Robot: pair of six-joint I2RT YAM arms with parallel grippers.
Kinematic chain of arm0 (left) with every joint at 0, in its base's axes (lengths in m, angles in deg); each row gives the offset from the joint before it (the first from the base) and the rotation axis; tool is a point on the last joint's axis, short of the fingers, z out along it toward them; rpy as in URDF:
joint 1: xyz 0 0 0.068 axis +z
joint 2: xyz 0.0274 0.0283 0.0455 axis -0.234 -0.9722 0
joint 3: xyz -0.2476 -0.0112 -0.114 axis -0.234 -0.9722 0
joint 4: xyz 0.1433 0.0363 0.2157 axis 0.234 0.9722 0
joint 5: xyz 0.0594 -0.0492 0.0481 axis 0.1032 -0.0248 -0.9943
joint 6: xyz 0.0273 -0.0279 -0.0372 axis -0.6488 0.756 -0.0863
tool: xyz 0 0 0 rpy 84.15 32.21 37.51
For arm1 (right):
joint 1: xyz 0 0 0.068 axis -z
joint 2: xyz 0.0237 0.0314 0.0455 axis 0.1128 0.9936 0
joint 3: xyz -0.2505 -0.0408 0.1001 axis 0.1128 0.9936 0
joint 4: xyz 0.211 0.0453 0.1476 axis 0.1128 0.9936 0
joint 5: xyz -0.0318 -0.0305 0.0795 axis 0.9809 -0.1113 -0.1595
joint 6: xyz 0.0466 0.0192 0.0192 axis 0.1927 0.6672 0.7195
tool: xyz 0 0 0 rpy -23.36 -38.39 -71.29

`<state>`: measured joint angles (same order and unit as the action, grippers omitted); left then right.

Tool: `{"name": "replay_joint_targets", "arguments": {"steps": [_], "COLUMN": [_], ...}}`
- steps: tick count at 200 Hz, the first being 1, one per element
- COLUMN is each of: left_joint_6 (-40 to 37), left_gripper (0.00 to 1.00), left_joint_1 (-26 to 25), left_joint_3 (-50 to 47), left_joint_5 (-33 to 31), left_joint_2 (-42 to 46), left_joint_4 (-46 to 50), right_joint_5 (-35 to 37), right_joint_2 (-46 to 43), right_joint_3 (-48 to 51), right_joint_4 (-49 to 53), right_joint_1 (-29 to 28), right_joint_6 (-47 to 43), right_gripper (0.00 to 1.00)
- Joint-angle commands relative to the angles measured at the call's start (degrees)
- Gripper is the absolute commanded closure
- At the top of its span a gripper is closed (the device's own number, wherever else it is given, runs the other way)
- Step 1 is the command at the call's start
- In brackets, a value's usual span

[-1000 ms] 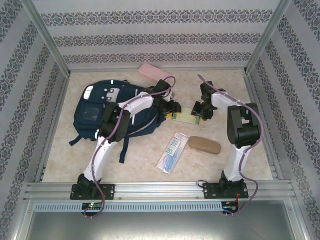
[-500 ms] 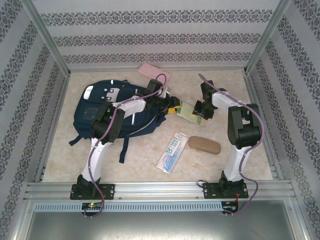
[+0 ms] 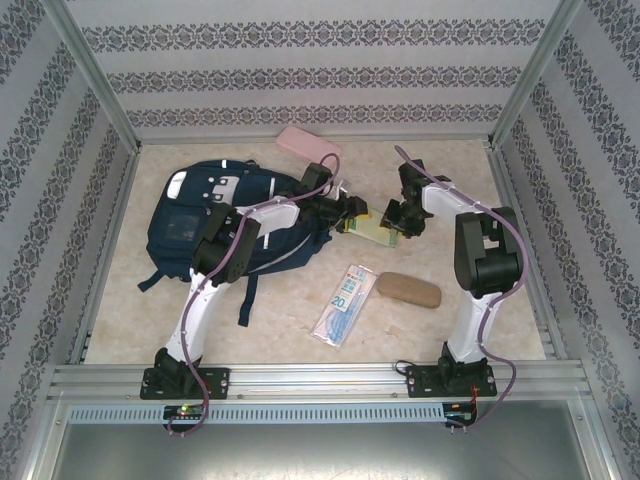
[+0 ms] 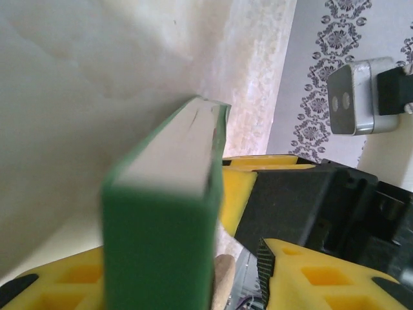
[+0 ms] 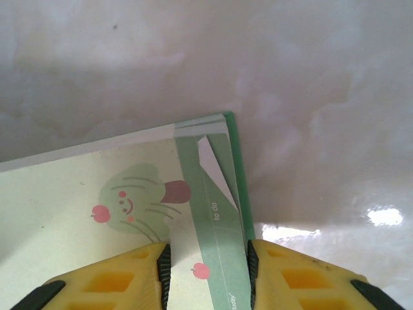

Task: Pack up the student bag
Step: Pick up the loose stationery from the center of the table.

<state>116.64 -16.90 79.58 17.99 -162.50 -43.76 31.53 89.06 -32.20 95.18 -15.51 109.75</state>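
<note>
The left gripper (image 3: 348, 214) is part open around a notebook (image 3: 365, 229). In its wrist view the green-edged book stands edge-on between the yellow fingers (image 4: 51, 284), pressed against one of them. From this gripper the notebook reaches rightward, and its far end lies at the right gripper (image 3: 393, 218).

The right gripper's jaws stand a little apart over the notebook's corner. Through the gap between its fingers (image 5: 103, 284), its wrist view shows the pale green cover with a cartoon face and a darker green spine strip. Whether those fingers touch the cover I cannot tell.

Just left of the left gripper lies the bag (image 3: 200, 215), flat on the table (image 3: 290, 315), with its front pocket up and dark straps trailing toward the arm bases. The left arm crosses over the bag's right half. Whether the bag stands open I cannot tell.

Beyond the left gripper, near the back wall, lies a pink case (image 3: 305, 143). Back toward the bases from both grippers lies a clear packet (image 3: 343, 305) with blue print. Just to its right is a brown case (image 3: 408, 290), close to the right arm.
</note>
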Motion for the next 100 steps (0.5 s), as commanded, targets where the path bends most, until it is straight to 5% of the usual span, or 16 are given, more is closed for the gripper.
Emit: {"name": "replay_joint_targets", "arguments": {"steps": [1, 27, 72, 100], "left_joint_6": [4.1, 0.5, -3.7, -5.3], "left_gripper": [0.52, 0.59, 0.95, 1.00], "left_joint_1": [-2.7, -2.5, -0.4, 1.8], "left_joint_3": [1.0, 1.2, 0.5, -0.2], "left_joint_5": [4.2, 2.7, 2.0, 2.7], "left_joint_2": [-0.3, 1.0, 5.0, 9.5], "left_joint_4": [-8.7, -4.3, 0.7, 2.1], "right_joint_5": [-6.9, -6.4, -6.1, -8.0], "right_joint_2": [0.4, 0.2, -2.6, -7.4], "right_joint_3": [-0.6, -0.7, 0.1, -0.2], "right_joint_4": [-1.6, -1.2, -1.4, -3.0], "right_joint_1": [-1.9, -1.8, -1.6, -1.1], "right_joint_6": [1.5, 1.2, 1.6, 2.1], "right_gripper": [0.63, 0.62, 0.59, 0.47]}}
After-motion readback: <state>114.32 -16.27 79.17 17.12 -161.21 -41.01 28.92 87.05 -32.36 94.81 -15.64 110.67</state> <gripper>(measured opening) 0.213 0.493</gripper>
